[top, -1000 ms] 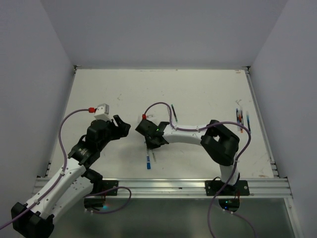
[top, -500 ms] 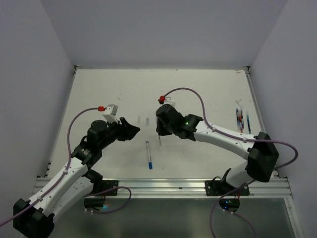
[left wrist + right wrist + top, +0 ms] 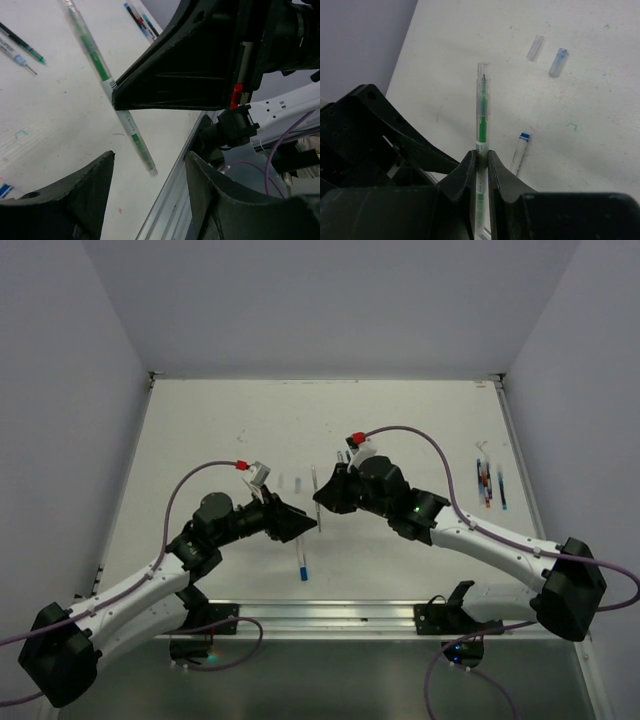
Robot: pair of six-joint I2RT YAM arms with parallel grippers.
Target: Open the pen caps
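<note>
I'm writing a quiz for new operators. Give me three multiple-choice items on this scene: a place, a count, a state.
1. Where is the green pen? A lying flat, untouched; B clamped in the right gripper; C in a cup.
2. How many loose caps lie on the table in the right wrist view? A none; B two; C five.
3. The left gripper is: A open, empty; B shut on a cap; C shut on a blue pen.
Answers: B, its jaws grip the barrel; B, one clear cap, one blue cap; A, its jaws stand apart.
</note>
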